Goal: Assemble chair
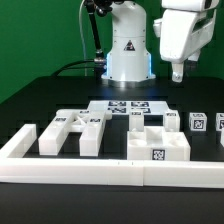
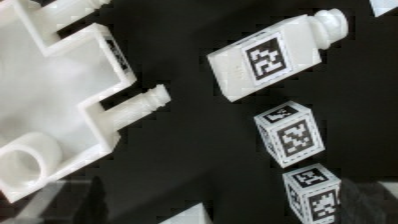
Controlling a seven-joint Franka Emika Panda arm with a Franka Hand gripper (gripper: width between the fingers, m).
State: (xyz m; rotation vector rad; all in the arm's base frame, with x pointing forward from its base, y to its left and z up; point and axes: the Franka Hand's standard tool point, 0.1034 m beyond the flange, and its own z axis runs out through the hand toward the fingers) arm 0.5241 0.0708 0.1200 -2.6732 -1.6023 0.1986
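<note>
Nearest is laid a long low white plastic border rail (image 1: 100,172). Above and behind it the gripper (image 1: 178,74) is held clear; its jaws are parted. White blocky chair parts (image 1: 157,143) are set just behind the rail, two small tagged cubes (image 1: 197,122) nearest beneath the gripper.

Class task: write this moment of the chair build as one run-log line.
stage: parts loose | chair parts: lying separate on table | gripper: raised, touching nothing | jaws: open
</note>
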